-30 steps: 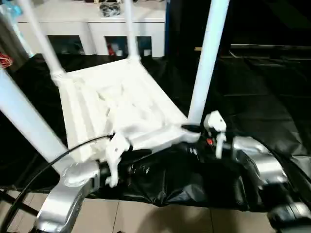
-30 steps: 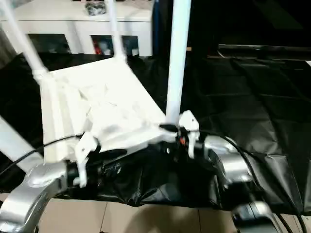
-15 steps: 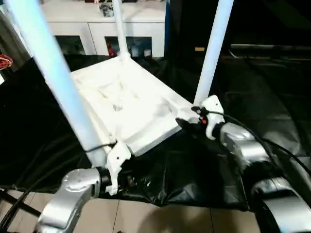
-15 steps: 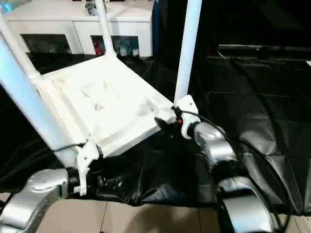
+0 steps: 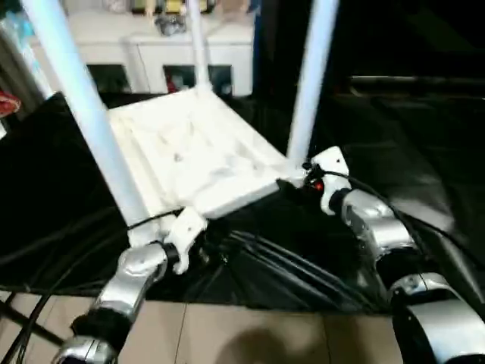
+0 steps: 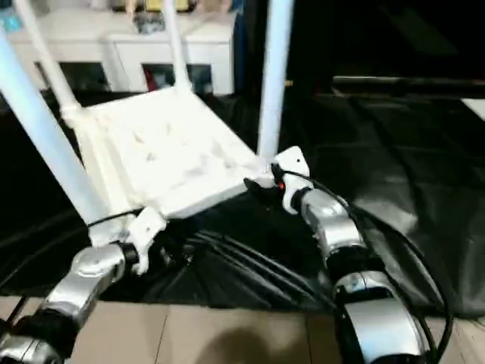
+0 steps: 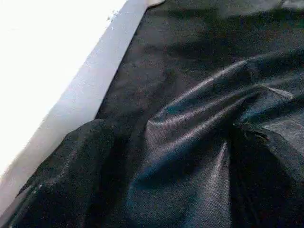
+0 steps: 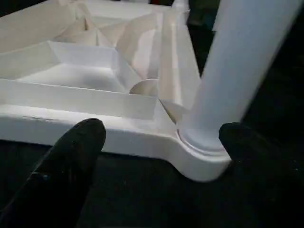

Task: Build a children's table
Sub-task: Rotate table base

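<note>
The white tabletop lies ribbed side up on the black-draped table. White legs stand in its corner sockets, among them a near left leg, a near right leg and a far leg. My right gripper is open at the near right corner, one finger along the rim and the other past the leg's foot. My left gripper hangs low over the cloth just in front of the near left corner, beside the tabletop's edge.
A white cabinet with small items on top stands behind the table. Creases run across the cloth between my arms. The draped table's front edge drops to a tiled floor.
The tabletop has turned, so its near left leg stands more upright. My right arm has shifted a little at the near right corner. The head camera has shifted.
</note>
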